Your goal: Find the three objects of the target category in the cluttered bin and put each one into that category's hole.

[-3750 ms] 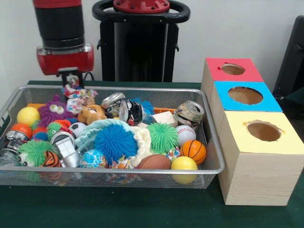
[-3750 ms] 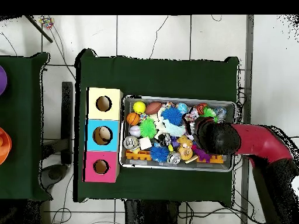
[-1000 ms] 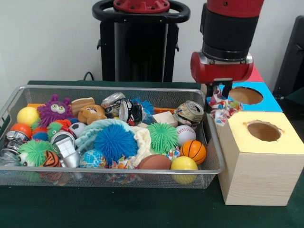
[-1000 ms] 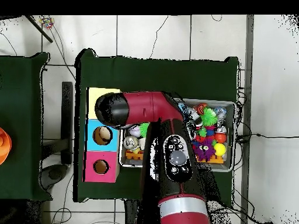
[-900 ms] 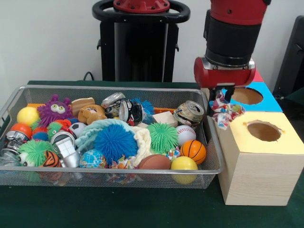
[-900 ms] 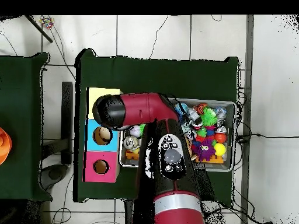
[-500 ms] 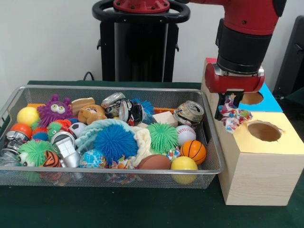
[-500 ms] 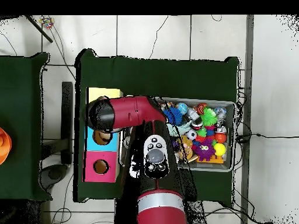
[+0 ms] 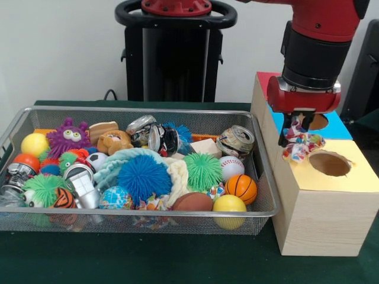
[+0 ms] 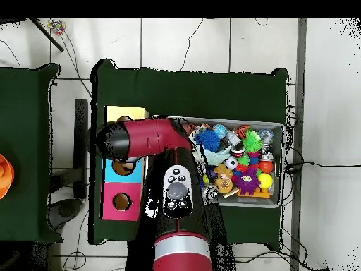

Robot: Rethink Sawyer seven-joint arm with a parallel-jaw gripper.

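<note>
Carried rightward — patterned cloth toy (image 9: 302, 144) reaches yellow box (image 9: 323, 195).

- A green table (image 9: 148, 260) sits under everything.
- A white tiled floor (image 10: 183, 42) with thin dark cables (image 10: 194, 39) lies around it.
- Another green table (image 10: 25, 152) stands beside, holding an orange thing (image 10: 4, 176).

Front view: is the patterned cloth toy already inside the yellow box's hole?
No, the cloth toy hangs from the end effector above the yellow box, beside its hole.
</note>
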